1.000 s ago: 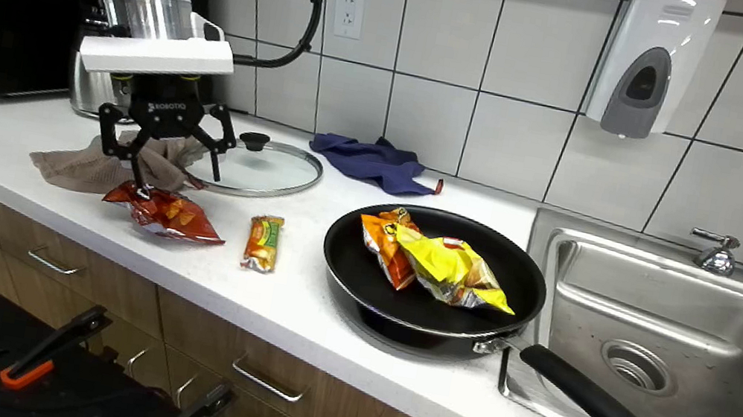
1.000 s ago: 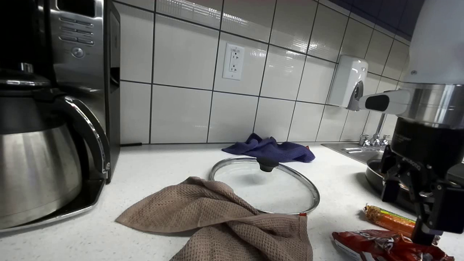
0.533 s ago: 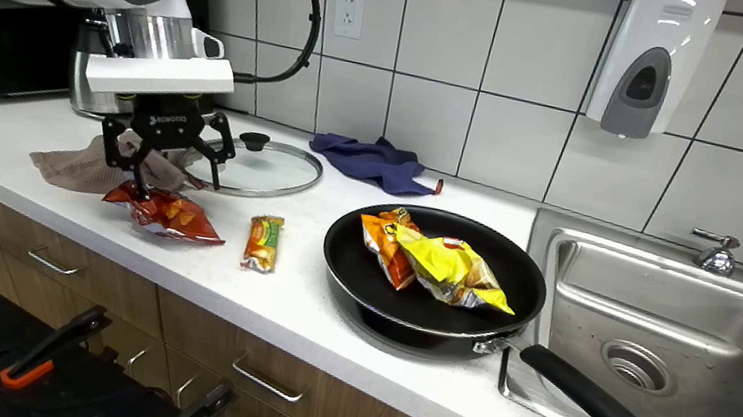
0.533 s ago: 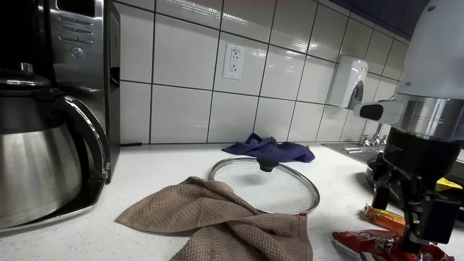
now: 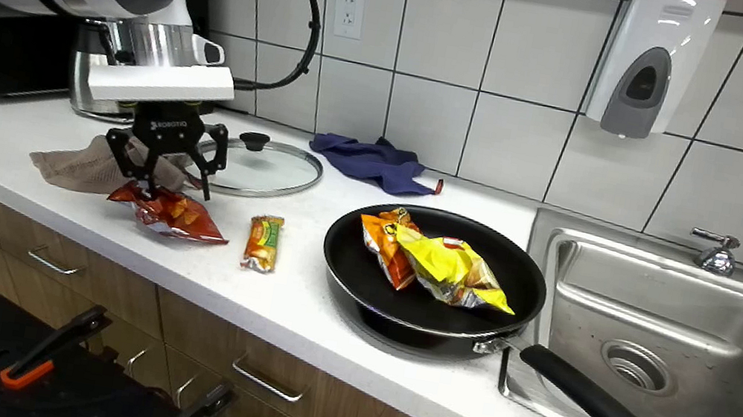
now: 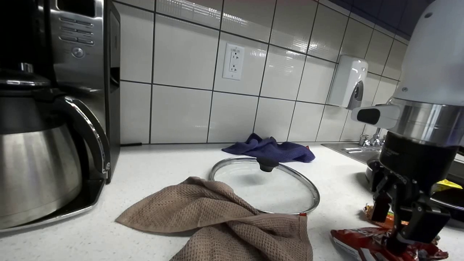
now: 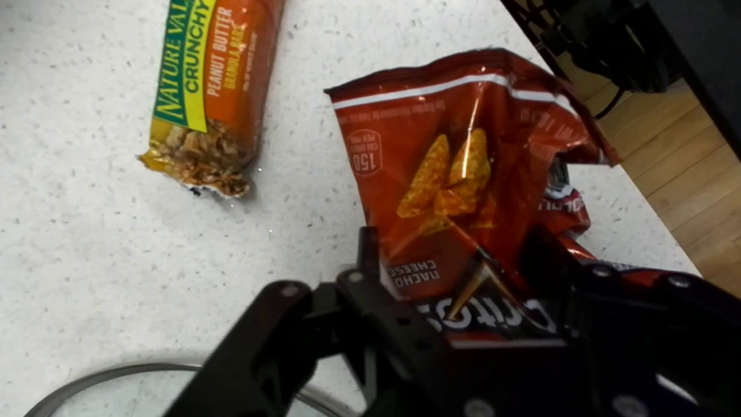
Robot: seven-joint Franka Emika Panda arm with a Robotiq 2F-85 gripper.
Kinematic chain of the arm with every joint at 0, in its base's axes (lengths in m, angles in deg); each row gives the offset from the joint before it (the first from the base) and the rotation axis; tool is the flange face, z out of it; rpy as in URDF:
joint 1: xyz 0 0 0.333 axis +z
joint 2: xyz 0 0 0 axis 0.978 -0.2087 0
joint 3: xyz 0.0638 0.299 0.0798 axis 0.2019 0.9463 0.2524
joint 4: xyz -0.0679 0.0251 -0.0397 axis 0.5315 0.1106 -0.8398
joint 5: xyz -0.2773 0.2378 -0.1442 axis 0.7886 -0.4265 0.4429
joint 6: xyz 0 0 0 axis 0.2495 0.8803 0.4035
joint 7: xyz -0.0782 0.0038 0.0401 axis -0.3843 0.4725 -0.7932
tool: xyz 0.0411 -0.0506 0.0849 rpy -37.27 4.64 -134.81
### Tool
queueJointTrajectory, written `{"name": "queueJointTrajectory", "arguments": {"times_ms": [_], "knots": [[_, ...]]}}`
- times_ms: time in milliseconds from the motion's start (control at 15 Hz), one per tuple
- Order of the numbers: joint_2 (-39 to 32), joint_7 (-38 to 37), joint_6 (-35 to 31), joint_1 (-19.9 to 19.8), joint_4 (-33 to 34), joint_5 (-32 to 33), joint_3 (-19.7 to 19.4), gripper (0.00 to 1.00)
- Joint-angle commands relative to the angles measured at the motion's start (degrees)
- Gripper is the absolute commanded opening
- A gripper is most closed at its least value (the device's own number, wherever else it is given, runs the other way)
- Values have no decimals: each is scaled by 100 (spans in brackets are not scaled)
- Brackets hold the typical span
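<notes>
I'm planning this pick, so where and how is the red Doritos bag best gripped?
Likely best from straight above, with the claw closing across the middle of the red Doritos bag. It lies low on the counter, front up, and its crumpled body seems to bulge enough to pinch. The sealed end toward the granola bar looks thin, so it offers less to hold.

In an exterior view we stand farther back, looking down across the counter (image 5: pixel 298 260) to the tiled wall (image 5: pixel 446 32). In an exterior view we sit low, close to the brown towel (image 6: pixel 217 214), facing the same wall. In the wrist view we peer steeply down past the tool (image 7: pixel 454 249); all three share the glass lid (image 6: pixel 279 192).
</notes>
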Motion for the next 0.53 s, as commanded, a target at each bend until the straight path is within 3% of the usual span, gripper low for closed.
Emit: {"name": "queueJointTrajectory", "arguments": {"times_ms": [0,267,333,467], "knots": [[-24,-140,-118,-113,-10,50,68,35],[8,-240,-73,-110,-11,36,84,5],[34,-285,-57,-110,-12,19,86,0],[113,-481,-22,-133,-26,40,100,0]]}}
